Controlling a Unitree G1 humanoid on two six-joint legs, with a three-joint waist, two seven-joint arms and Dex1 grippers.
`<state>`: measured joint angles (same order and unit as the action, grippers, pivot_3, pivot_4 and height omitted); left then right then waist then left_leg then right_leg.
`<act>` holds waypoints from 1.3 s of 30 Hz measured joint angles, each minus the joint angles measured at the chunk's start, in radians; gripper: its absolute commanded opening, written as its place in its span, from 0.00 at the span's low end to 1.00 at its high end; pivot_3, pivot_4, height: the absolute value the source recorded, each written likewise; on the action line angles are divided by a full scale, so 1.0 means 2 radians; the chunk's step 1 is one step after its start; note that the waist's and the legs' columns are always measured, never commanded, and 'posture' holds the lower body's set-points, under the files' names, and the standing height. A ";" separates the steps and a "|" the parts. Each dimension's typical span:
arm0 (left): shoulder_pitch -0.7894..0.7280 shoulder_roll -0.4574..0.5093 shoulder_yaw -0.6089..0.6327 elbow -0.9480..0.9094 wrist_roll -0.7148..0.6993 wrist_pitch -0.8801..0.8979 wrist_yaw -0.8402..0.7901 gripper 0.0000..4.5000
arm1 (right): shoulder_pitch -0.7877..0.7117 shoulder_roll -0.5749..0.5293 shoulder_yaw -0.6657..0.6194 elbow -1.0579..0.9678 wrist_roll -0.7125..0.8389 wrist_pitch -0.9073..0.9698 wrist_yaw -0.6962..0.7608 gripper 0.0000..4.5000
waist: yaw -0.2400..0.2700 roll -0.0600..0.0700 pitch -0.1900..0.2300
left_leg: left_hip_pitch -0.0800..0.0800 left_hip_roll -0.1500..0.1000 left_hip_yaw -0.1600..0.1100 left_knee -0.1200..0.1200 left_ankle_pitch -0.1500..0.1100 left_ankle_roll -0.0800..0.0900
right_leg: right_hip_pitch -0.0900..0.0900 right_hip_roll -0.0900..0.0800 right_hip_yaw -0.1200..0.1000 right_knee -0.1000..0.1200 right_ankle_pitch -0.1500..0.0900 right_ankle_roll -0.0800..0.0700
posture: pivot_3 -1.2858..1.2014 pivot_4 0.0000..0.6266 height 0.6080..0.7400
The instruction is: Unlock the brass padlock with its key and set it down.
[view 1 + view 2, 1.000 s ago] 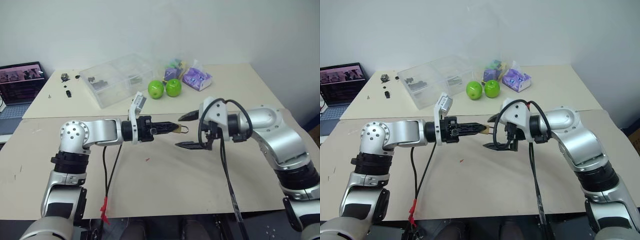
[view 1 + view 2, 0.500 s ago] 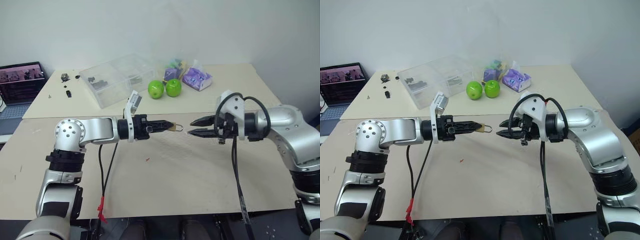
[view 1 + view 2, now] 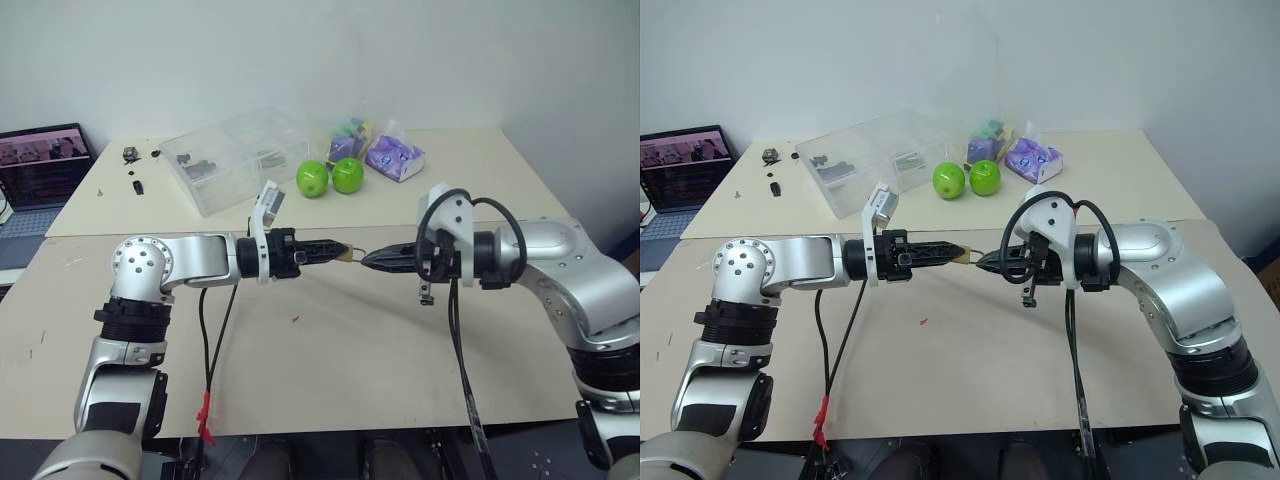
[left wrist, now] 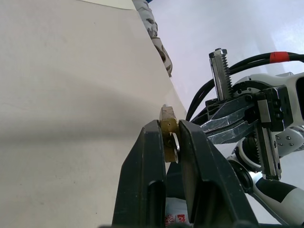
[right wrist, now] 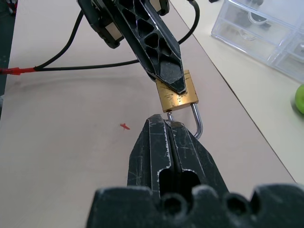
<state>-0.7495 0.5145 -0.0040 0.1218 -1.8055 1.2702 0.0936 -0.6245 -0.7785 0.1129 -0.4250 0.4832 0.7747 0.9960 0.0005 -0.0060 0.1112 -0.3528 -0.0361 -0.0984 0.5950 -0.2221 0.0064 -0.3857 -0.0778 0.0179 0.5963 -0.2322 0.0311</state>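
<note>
The brass padlock [image 5: 178,95] hangs in the air over the middle of the table, its golden body pinched between the black fingers of my left gripper [image 3: 335,250], which is shut on it. The silvery shackle [image 5: 198,118] points toward my right gripper [image 5: 165,122]. That gripper reaches in from the right. Its jaws are shut, and its tips are at the curved end of the shackle. In the left wrist view the padlock [image 4: 167,126] sits between my own fingers, with the right gripper just beyond it. The key is out of view.
At the back of the table stand a clear plastic drawer box [image 3: 235,155], two green apples [image 3: 330,177] and a purple packet [image 3: 394,157]. A laptop [image 3: 40,170] sits at the far left beside small dark parts [image 3: 133,170]. A red speck [image 3: 295,320] lies on the tabletop below the grippers.
My right gripper has gone from wide open to shut and has come in from the right onto the shackle. The left gripper has held the padlock still.
</note>
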 measured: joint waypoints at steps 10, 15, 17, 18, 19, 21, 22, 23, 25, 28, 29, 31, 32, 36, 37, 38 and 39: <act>0.000 -0.002 0.000 0.000 0.000 0.000 0.002 0.01 | 0.000 0.013 0.018 0.025 -0.019 -0.022 -0.003 0.01 | 0.000 0.000 0.000 | 0.000 0.000 0.000 0.000 0.000 0.000 | 0.000 0.000 0.000 0.000 0.000 0.000 | 0.52 0.24 1.00; 0.000 -0.003 0.000 0.000 -0.001 0.000 0.005 0.01 | 0.000 0.016 0.020 0.032 -0.026 -0.028 -0.002 0.01 | 0.000 0.000 0.000 | 0.000 0.000 0.000 0.000 0.000 0.000 | 0.000 0.000 0.000 0.000 0.000 0.000 | 0.52 0.24 1.00; 0.000 -0.003 0.000 -0.001 -0.001 0.000 0.007 0.01 | 0.000 0.017 0.021 0.032 -0.030 -0.032 -0.002 0.01 | 0.000 0.000 0.000 | 0.000 0.000 0.000 0.000 0.000 0.000 | 0.000 0.000 0.000 0.000 0.000 0.000 | 0.52 0.24 1.00; 0.000 -0.003 0.000 -0.001 -0.001 0.000 0.008 0.01 | 0.000 0.018 0.022 0.032 -0.030 -0.033 -0.002 0.01 | 0.000 0.000 0.000 | 0.000 0.000 0.000 0.000 0.000 0.000 | 0.000 0.000 0.000 0.000 0.000 0.000 | 0.52 0.24 1.00; 0.000 -0.003 0.000 -0.001 -0.001 0.000 0.008 0.01 | 0.000 0.019 0.023 0.032 -0.032 -0.033 -0.002 0.01 | 0.000 0.000 0.000 | 0.000 0.000 0.000 0.000 0.000 0.000 | 0.000 0.000 0.000 0.000 0.000 0.000 | 0.52 0.24 1.00; 0.000 -0.004 0.000 -0.002 -0.002 0.000 0.011 0.01 | -0.003 0.021 0.030 0.036 -0.035 -0.035 -0.001 0.01 | -0.001 0.000 0.000 | 0.000 0.000 0.000 0.000 0.000 0.000 | 0.000 0.000 0.000 0.000 0.000 0.000 | 0.52 0.24 1.00; 0.000 -0.004 0.000 -0.003 -0.002 0.000 0.011 0.01 | -0.005 0.022 0.032 0.038 -0.036 -0.035 -0.001 0.01 | -0.001 0.000 0.000 | 0.000 0.000 0.000 0.000 0.000 0.000 | 0.000 0.000 0.000 0.000 0.000 0.000 | 0.52 0.24 1.00; 0.000 -0.004 0.000 -0.003 -0.002 -0.001 0.013 0.01 | -0.008 0.024 0.034 0.041 -0.039 -0.035 -0.001 0.01 | -0.001 0.000 0.000 | 0.000 0.000 0.000 0.000 0.000 0.000 | 0.000 0.000 0.000 0.000 0.000 0.000 | 0.52 0.24 1.00; 0.000 -0.004 0.000 -0.004 -0.002 -0.001 0.014 0.01 | -0.012 0.026 0.035 0.045 -0.041 -0.036 -0.001 0.01 | -0.001 0.000 0.000 | 0.000 0.000 0.000 0.000 0.000 0.000 | 0.000 0.000 0.000 0.000 0.000 0.000 | 0.52 0.24 1.00; 0.001 -0.004 0.000 -0.005 -0.003 -0.002 0.018 0.01 | -0.015 0.030 0.036 0.052 -0.045 -0.037 -0.002 0.01 | -0.001 0.000 0.000 | 0.000 0.000 0.000 0.000 0.000 0.000 | 0.000 0.000 0.000 0.000 0.000 0.000 | 0.52 0.24 1.00; 0.001 -0.004 0.000 -0.005 -0.004 -0.002 0.019 0.01 | -0.016 0.032 0.036 0.055 -0.046 -0.038 -0.002 0.01 | -0.001 0.000 0.000 | 0.000 0.000 0.000 0.000 0.000 0.000 | 0.000 0.000 0.000 0.000 0.000 0.000 | 0.52 0.24 1.00; 0.001 -0.004 0.001 -0.008 -0.007 -0.003 0.023 0.01 | -0.016 0.038 0.037 0.061 -0.053 -0.042 -0.005 0.01 | -0.001 0.000 0.000 | 0.000 0.000 0.000 0.000 0.000 0.000 | 0.000 0.000 0.000 0.000 0.000 0.000 | 0.52 0.24 1.00; 0.002 -0.004 0.001 -0.009 -0.008 -0.004 0.024 0.01 | -0.016 0.040 0.038 0.063 -0.054 -0.043 -0.005 0.01 | -0.001 0.000 0.000 | 0.000 0.000 0.000 0.000 0.000 0.000 | 0.000 0.000 0.000 0.000 0.000 0.000 | 0.52 0.24 1.00; 0.003 -0.001 0.001 -0.013 -0.017 -0.015 0.032 0.01 | -0.016 0.052 0.041 0.080 -0.065 -0.060 -0.009 0.01 | -0.001 0.000 0.000 | 0.000 0.000 0.000 0.000 0.000 0.000 | 0.000 0.000 0.000 0.000 0.000 0.000 | 0.52 0.24 1.00; 0.003 0.001 0.001 -0.014 -0.020 -0.017 0.034 0.01 | -0.016 0.053 0.042 0.084 -0.069 -0.065 -0.009 0.01 | -0.001 0.000 0.000 | 0.000 0.000 0.000 0.000 0.000 0.000 | 0.000 0.000 0.000 0.000 0.000 0.000 | 0.52 0.24 1.00; 0.004 0.002 0.001 -0.014 -0.023 -0.020 0.036 0.01 | -0.015 0.053 0.044 0.090 -0.075 -0.070 -0.009 0.01 | -0.001 0.000 0.000 | 0.000 0.000 0.000 0.000 0.000 0.000 | 0.000 0.000 0.000 0.000 0.000 0.000 | 0.52 0.24 1.00; 0.005 0.003 0.001 -0.016 -0.025 -0.020 0.037 0.01 | -0.014 0.053 0.044 0.093 -0.078 -0.073 -0.010 0.01 | -0.001 0.000 0.000 | 0.000 0.000 0.000 0.000 0.000 0.000 | 0.000 0.000 0.000 0.000 0.000 0.000 | 0.52 0.24 1.00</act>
<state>-0.7405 0.5199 -0.0013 0.0903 -1.8546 1.2303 0.1668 -0.6517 -0.6727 0.2007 -0.2388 0.3267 0.6288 0.9756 -0.0007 -0.0058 0.1111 -0.3526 -0.0360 -0.0984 0.5948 -0.2217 0.0058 -0.3859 -0.0776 0.0177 0.5966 -0.2321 0.0309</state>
